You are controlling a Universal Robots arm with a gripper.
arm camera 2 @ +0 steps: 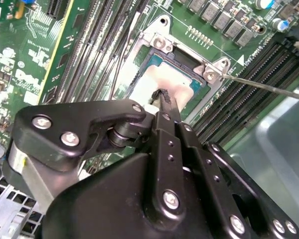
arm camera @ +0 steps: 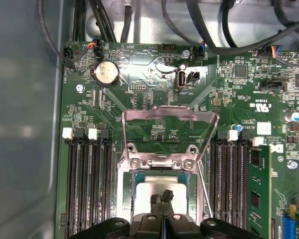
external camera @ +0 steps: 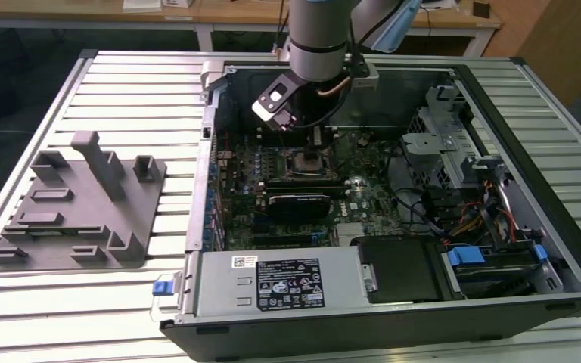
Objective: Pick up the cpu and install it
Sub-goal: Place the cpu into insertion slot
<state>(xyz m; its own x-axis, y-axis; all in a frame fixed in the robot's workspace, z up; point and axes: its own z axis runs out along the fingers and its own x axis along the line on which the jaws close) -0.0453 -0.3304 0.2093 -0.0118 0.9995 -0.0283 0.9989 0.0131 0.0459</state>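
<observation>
The cpu (arm camera: 145, 187) lies flat inside the square socket (arm camera: 124, 199) on the green motherboard, its silver top (arm camera 2: 145, 85) showing in both wrist views. The socket's metal load plate (arm camera: 169, 118) stands flipped up, and its thin wire lever (arm camera 2: 269, 87) is swung out to the side. My gripper (arm camera: 162, 197) stands straight over the cpu. Its two black fingers are pressed together, and their tips (arm camera 2: 162, 95) are at or just above the silver top; I cannot tell whether they touch it. In the exterior view the gripper (external camera: 316, 148) reaches down into the open computer case (external camera: 573, 249).
Memory slots (arm camera: 84, 179) flank the socket on both sides. A coin battery (arm camera: 105, 73) and black cables (arm camera: 229, 45) lie beyond it. A grey fixture block (external camera: 79, 204) stands on the slatted table at the exterior view's left. The power supply (external camera: 281, 283) fills the case's near end.
</observation>
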